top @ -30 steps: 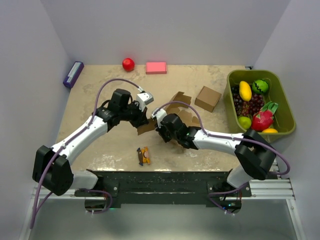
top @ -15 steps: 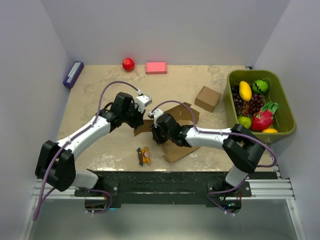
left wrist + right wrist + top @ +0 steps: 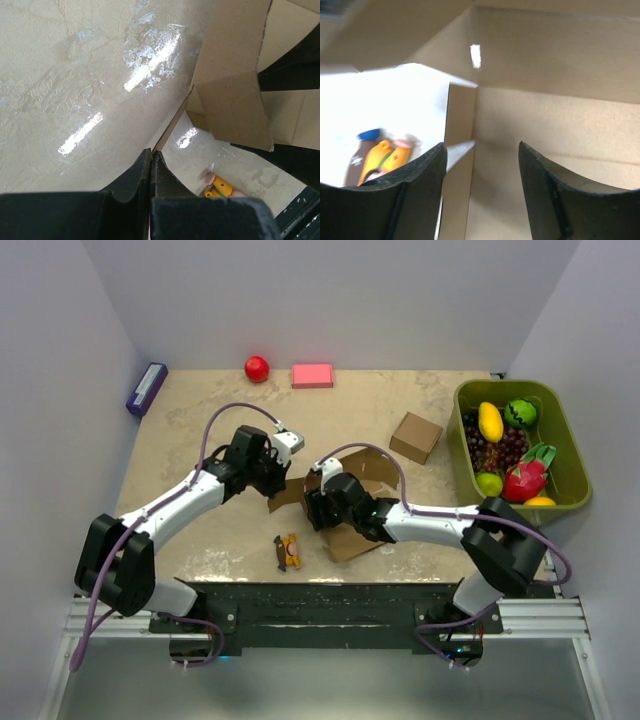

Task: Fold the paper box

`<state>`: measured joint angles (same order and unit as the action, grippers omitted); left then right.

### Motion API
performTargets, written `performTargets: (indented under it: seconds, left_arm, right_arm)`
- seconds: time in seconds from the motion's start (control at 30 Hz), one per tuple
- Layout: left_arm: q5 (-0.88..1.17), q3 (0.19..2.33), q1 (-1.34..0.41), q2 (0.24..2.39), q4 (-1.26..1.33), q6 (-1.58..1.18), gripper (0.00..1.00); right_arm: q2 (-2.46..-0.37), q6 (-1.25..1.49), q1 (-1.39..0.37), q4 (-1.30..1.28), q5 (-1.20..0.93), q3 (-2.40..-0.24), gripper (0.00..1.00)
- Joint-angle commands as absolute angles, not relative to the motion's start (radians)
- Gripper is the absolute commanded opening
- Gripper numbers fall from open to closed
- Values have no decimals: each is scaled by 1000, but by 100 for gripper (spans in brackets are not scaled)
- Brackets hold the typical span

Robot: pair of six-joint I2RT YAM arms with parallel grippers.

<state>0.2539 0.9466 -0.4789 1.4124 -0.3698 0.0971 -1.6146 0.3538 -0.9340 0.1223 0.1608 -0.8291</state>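
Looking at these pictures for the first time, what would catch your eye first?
The brown paper box mid-table draws the eye: the left gripper pinches its thin flap edge, while the right gripper hangs open over it. At the right sits a green bin of bright fruit.

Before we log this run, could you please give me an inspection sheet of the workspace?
Surface: tabletop, beige, mottled, some glare.
Job's things: paper box, part-folded, between the arms.
Clutter: small cardboard box, red ball, pink block, purple block, small orange item, green bin of fruit.
Grippers: left gripper shut on a flap edge of the paper box; right gripper open over it.
Cables: left cable and right cable, purple loops above the arms.
Surroundings: pale walls, plain.
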Motion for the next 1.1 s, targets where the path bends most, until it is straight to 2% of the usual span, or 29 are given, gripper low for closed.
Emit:
performTargets:
  seconds: [0.0, 0.17, 0.23, 0.27, 0.3, 0.4, 0.5, 0.73, 1.07]
  left_arm:
    - [232, 936, -480, 1428, -376, 106, 0]
    - [230, 934, -480, 1425, -376, 103, 0]
    - [229, 934, -480, 1428, -374, 101, 0]
    - [230, 936, -480, 1428, -376, 103, 0]
    - [232, 934, -480, 1427, -376, 101, 0]
    - [232, 934, -480, 1428, -374, 101, 0]
    - [232, 934, -480, 1428, -376, 100, 0]
    - [235, 934, -480, 1436, -376, 97, 0]
    - [238, 934, -480, 1437, -376, 97, 0]
  right_arm:
    - [-1476, 411, -936, 176, 121, -799, 63]
    - [-1361, 471, -936, 143, 175, -741, 65]
    - [-1342, 492, -936, 126, 208, -723, 61]
    - [-1342, 494, -936, 124, 218, -716, 58]
    - [-1356, 494, -936, 123, 215, -707, 48]
    - [-1387, 499, -939, 126, 180, -692, 33]
    - [-1405, 515, -956, 153, 158, -672, 27]
    - [-1405, 555, -994, 201, 143, -666, 26]
    - [-1522, 569, -1026, 198, 115, -715, 27]
